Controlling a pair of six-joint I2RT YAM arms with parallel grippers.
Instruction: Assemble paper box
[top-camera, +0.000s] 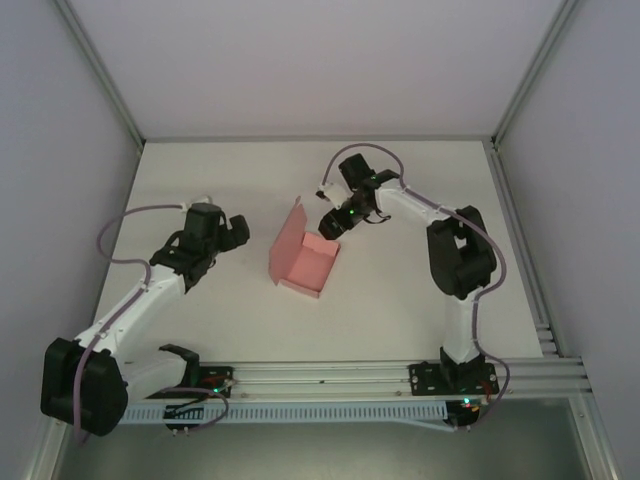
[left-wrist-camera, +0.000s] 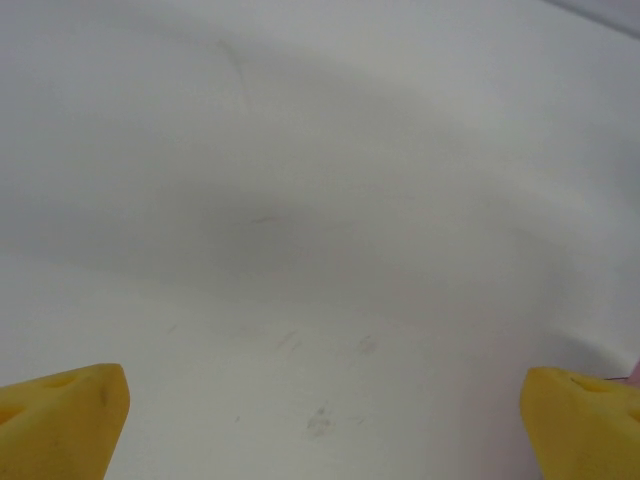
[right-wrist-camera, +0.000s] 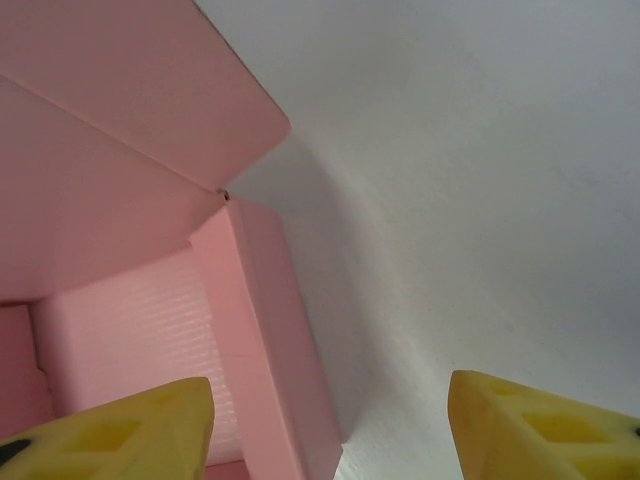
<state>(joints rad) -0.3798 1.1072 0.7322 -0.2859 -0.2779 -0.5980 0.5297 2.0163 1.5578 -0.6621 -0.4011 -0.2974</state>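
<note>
The paper box (top-camera: 300, 262) sits near the middle of the surface (top-camera: 420, 180), between my two arms. It is half formed: a shallow pink tray with its walls up and the lid flap (top-camera: 291, 226) standing tilted along its left side.

I have the right tool (top-camera: 331, 224) down at the far right corner of the box. On the right wrist camera its yellow fingers (right-wrist-camera: 110, 430) straddle the side wall (right-wrist-camera: 270, 320). One is inside the tray and the other is outside over bare white surface. The tool is spread rather than pinching. The outer finger is clearly apart from the card, and I cannot tell whether the inner one touches it. I judge this placement is meant to take the wall by its thin edge, so the corner can be squared or steadied without crushing the card.

The left tool (top-camera: 238, 230) is in the air left of the box, well apart from it and spread wide with nothing between its fingers. Its camera looks down on plain surface. I read it as moving, clear of the box, ready to take the lid side once the right holds firm.

The lid is not yet folded over, so the job looks roughly midway.
</note>
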